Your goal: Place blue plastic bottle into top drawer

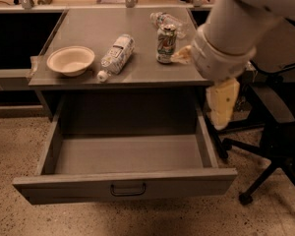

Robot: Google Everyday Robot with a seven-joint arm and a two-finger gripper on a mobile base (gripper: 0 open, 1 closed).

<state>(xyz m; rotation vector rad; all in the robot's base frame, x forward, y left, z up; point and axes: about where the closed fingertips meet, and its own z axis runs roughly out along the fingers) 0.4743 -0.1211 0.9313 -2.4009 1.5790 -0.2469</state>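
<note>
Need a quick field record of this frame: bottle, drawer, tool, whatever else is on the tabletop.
blue plastic bottle: lying on its side on the tabletop, cap toward the front edge, between bowl and soda can
top drawer: pulled open, nothing visible inside
tool: at the table's right edge, right of the soda can, apart from the bottle
bowl: upright, left part of tabletop
soda can: upright
small clear bottle: lying behind the can
status: bottle not yet in drawer

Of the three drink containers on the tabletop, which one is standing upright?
The green-and-silver soda can; the labelled bottle and the clear bottle both lie on their sides. The tool hangs beside the table, near the can.
</note>
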